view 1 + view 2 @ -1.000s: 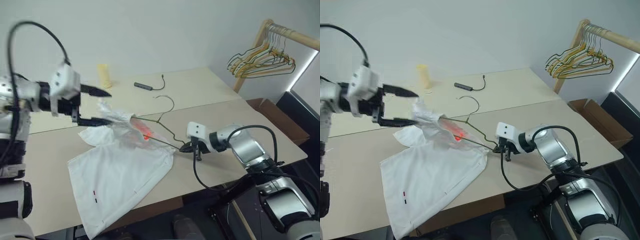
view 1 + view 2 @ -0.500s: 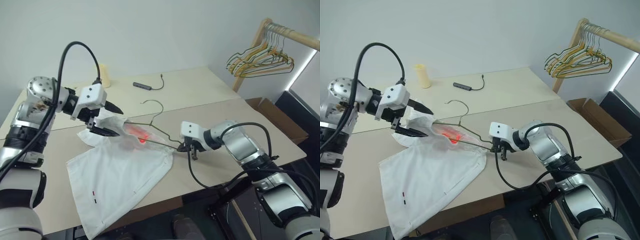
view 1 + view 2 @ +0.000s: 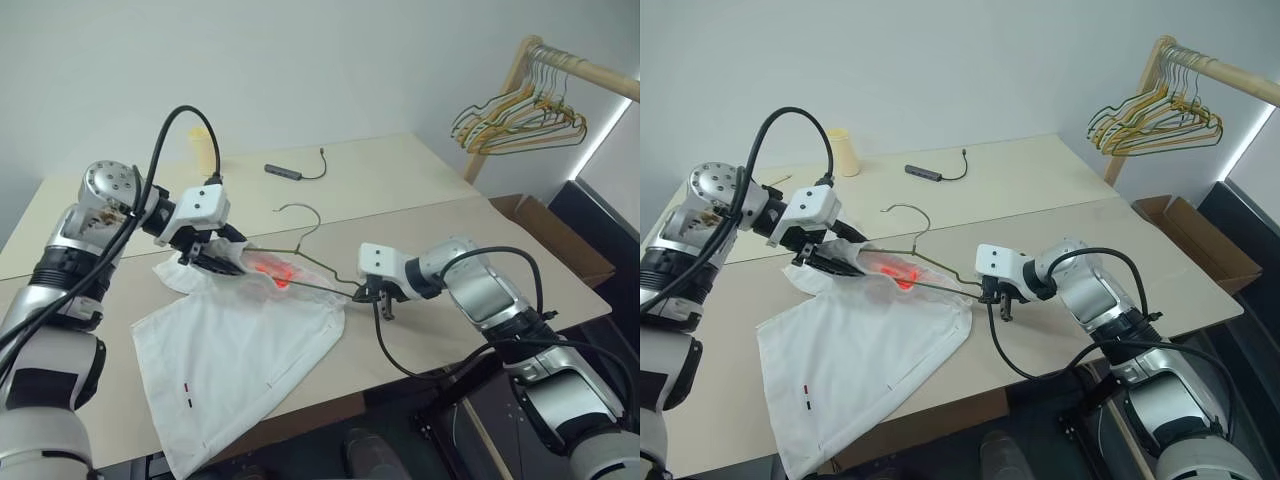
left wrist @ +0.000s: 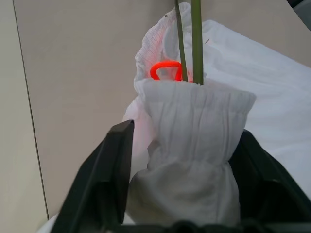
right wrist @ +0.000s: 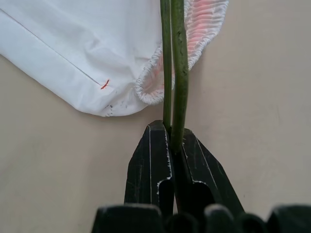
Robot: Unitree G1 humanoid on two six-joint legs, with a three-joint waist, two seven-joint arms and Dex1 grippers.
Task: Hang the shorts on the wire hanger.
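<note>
The white shorts (image 3: 240,340) lie spread on the beige table (image 3: 450,230), their gathered waistband (image 4: 189,116) bunched up at the far end around a pink-red patch (image 3: 272,268). The thin olive wire hanger (image 3: 318,216) is threaded into that waistband, its hook pointing away over the table. My left gripper (image 3: 225,262) is at the bunch, its black fingers (image 4: 114,160) pressed against both sides of the waistband. My right gripper (image 3: 372,292) is shut on the hanger's wire end (image 5: 176,73), just right of the shorts.
A wooden rack (image 3: 575,68) with bunched yellow and green hangers (image 3: 520,115) stands at the far right. A yellow cup (image 3: 845,150) and a black cabled device (image 3: 285,172) lie at the back of the table. A cardboard box (image 3: 540,225) sits beyond the right edge.
My left gripper came down and rightwards onto the bunched waistband, and its wide-open fingers narrowed around it. My right gripper stayed in place, holding the hanger.
</note>
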